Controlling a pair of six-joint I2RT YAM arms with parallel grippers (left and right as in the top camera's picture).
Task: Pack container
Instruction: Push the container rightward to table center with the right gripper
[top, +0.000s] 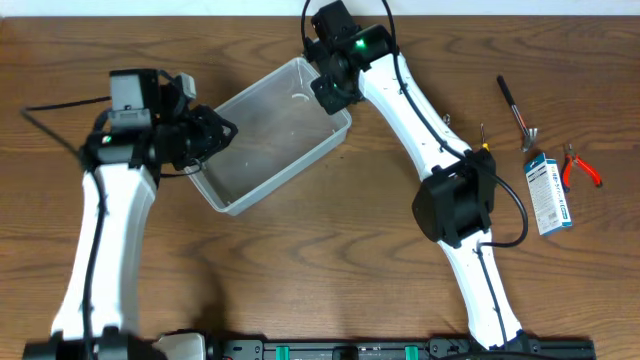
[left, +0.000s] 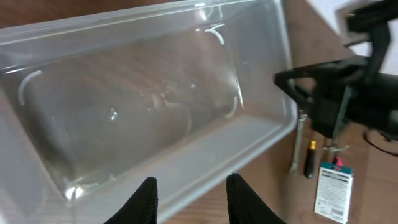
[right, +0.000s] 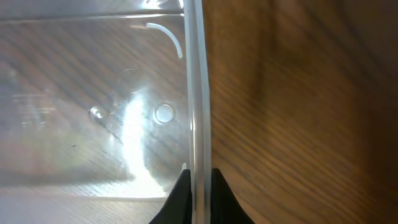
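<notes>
Clear container (top: 268, 140), red pliers (top: 580, 168) beside carded pack (top: 549, 193)

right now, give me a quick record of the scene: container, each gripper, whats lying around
container: clear, empty, upright on the table, set at an angle
right gripper: shut on the container's rim at one end
left gripper: fingers part open above the rim at the opposite end
loose items: red pliers, black-handled tool, carded pack, all outside the container, on the right arm's side
</notes>
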